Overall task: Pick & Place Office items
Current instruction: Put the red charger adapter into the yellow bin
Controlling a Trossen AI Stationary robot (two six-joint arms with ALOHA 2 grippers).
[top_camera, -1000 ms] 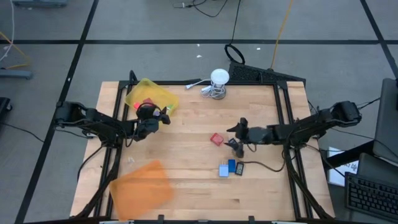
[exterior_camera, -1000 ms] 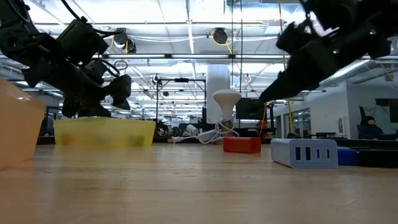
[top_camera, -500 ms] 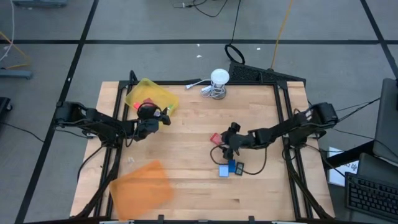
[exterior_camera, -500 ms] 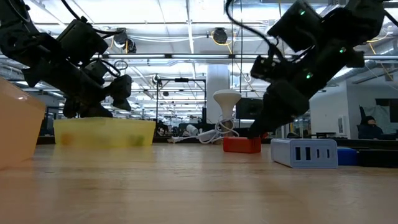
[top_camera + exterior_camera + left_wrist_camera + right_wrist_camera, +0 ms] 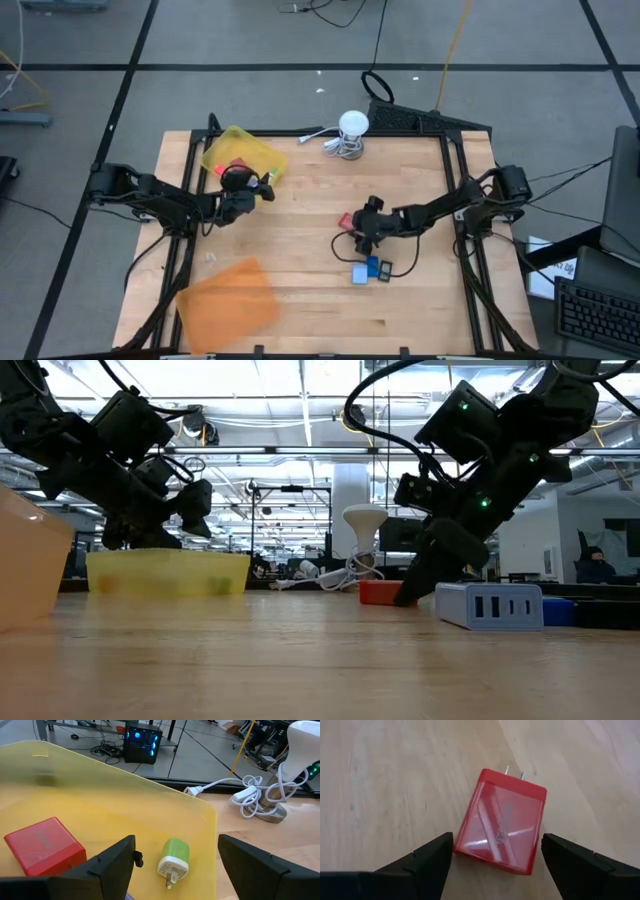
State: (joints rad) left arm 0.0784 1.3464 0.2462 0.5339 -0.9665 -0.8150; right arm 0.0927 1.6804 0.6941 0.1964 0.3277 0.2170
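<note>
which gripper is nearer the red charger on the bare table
Right. The right gripper hovers right over the red charger, fingers open; the left gripper is far off over the yellow tray.

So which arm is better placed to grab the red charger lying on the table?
The right. Its claw is open directly over the red charger, fingers either side. The left claw hangs over the yellow tray, far off.

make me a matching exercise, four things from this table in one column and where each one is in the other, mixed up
Things:
1. green plug
2. red charger
3. white lamp
4. orange tray

Places:
A. on bare wood between the right gripper's open fingers
B. near the table's front left corner
C. inside the yellow tray
D. at the table's far edge, cable coiled beside it

Pairs: 1-C, 2-A, 3-D, 4-B
</note>
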